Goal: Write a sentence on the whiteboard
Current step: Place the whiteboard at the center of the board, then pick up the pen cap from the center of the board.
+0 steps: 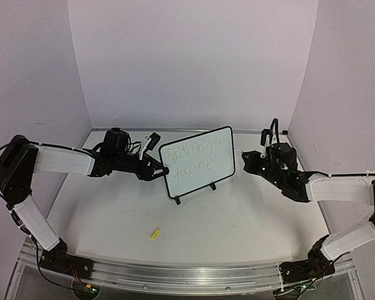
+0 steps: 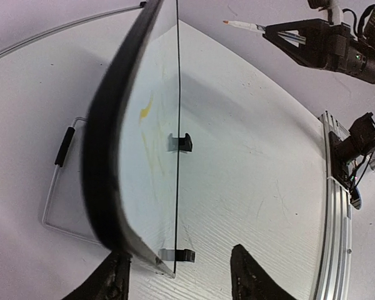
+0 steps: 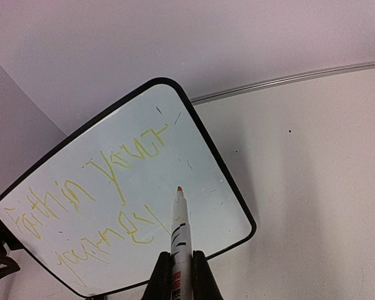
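**Whiteboard [image 1: 203,182]** standing upright on its two clip feet at the middle of the tabletop [image 1: 237,225], its face turned toward the arms. The sentence [image 1: 197,159] runs as two lines of faint yellow-green cursive across the upper and middle face, and only a bare strip lies below it. On this evidence the writing is done or very nearly so. At most a closing stroke is left, then drawing both arms clear.

The marker [image 3: 179,231] is clenched in the jaws of the right gripper [image 3: 178,278]. It points at the board's right half, and the left wrist view shows its orange tip off the surface.

The left gripper [image 2: 178,262] straddles the board's left edge with its jaws released. One finger is close to the dark back and the other stands apart from the face.

**Open room:** free tabletop in front of the board and on both sides. A small yellow piece [image 1: 154,234], probably the marker's cap, lies toward the front, left of centre.

**Limits:** walls [image 1: 194,62] on three sides and a metal rail [image 1: 187,275] along the near edge. A careless sideways pull of the left jaws could tip the lightly footed board.
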Motion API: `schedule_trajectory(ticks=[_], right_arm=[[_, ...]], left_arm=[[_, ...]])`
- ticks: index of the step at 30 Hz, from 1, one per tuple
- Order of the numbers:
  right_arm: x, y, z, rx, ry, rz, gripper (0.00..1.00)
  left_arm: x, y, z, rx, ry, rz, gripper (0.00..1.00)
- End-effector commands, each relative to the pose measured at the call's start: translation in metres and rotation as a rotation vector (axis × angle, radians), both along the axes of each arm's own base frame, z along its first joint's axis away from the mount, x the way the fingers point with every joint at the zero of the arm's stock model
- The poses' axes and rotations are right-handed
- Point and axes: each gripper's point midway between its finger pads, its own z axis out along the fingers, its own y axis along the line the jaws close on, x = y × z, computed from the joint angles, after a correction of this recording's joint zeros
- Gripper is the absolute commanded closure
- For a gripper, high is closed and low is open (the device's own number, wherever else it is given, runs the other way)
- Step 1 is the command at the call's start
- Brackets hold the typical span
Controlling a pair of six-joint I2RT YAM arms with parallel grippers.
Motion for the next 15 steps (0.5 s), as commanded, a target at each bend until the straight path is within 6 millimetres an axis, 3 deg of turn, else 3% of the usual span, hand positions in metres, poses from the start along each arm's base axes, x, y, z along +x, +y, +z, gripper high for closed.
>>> schedule_trajectory(ticks=[1,5,10,15], right_arm=[[-0.006,-0.005,0.011,-0.013,-0.025,-0.005,1.00],[-0.010,-0.006,0.016,-0.032,-0.018,0.007,1.00],[-0.021,-0.013,0.023,-0.057,0.004,0.017,1.00],[-0.040,-0.028,0.026,-0.033,0.017,0.001,1.00]], left_arm=[[0.006,0.007,0.026,-0.026,-0.096,0.069,0.42],[0.009,0.023,0.036,-0.040,-0.131,0.174,0.41],[0.017,0.060,0.062,-0.074,-0.159,0.420,0.41],[0.007,0.090,0.057,-0.092,-0.082,0.570,0.42]])
